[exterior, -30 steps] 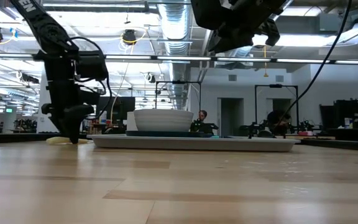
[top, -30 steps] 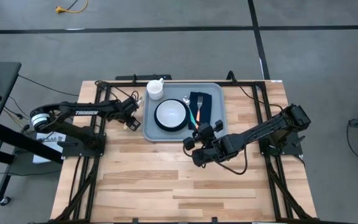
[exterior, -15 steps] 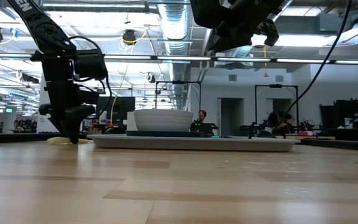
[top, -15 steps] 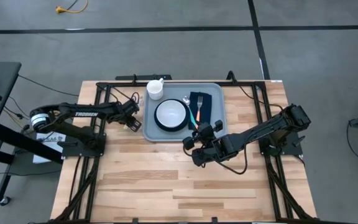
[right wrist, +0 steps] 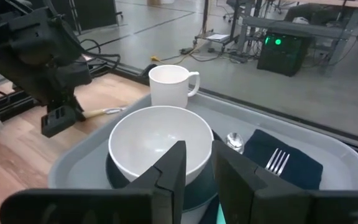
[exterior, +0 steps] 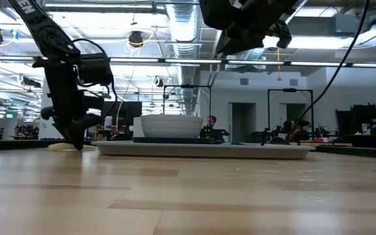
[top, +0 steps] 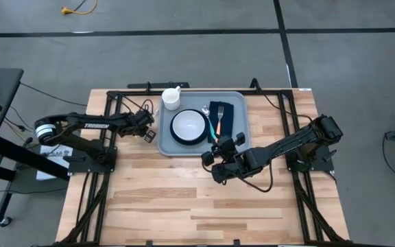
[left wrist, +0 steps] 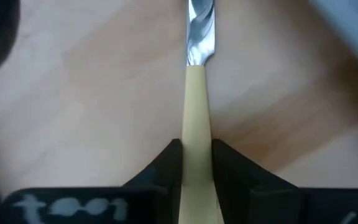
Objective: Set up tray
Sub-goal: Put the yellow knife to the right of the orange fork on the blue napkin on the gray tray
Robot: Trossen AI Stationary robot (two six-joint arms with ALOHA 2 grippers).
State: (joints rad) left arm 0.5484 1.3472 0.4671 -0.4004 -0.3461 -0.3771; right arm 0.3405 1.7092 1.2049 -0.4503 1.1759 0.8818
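The left gripper (left wrist: 196,163) is reaching low beside the tray (top: 238,140), pinching a knife (left wrist: 197,93) by its handle; the right gripper (top: 214,156), fingers narrow and empty, is hovering over the tray's near edge.

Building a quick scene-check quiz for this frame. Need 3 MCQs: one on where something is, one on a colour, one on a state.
1. Where is the knife?
A. on the tray
B. on the table left of the tray
C. in the mug

2. What colour is the bowl?
A. white
B. red
C. black

3. What is the left gripper doing?
A. hanging open in the air
B. closed on the knife's handle
C. gripping the mug

Answers:
1. B: the knife lies on bare wood beside the tray, not on it.
2. A: the right wrist view shows a white bowl on the dark teal plate.
3. B: in the left wrist view both fingers press against the cream handle.
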